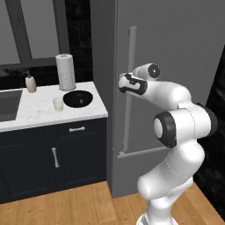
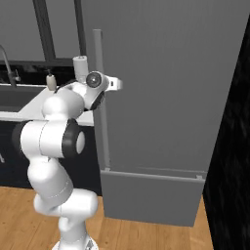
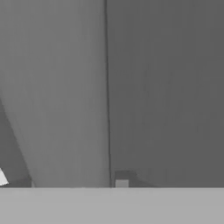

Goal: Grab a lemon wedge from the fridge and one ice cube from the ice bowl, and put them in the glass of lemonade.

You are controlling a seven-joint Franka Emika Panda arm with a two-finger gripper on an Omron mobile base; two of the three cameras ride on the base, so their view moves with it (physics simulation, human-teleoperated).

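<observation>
Fridge (image 1: 176, 39) shut, no readable writing or brand anywhere. Gripper (image 1: 124, 83) right up at the long bar handle (image 1: 130, 52); couldn't tell whether clenched or released. Ice bowl (image 1: 78, 98) near the worktop's (image 1: 39, 110) right edge, lemonade glass (image 1: 58, 104) just beside, towel roll (image 1: 65, 72) behind.

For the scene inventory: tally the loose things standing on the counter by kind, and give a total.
Paper-towel roll: 1
Soap dispenser bottle: 1
Ice bowl: 1
Glass of lemonade: 1
Total: 4
</observation>
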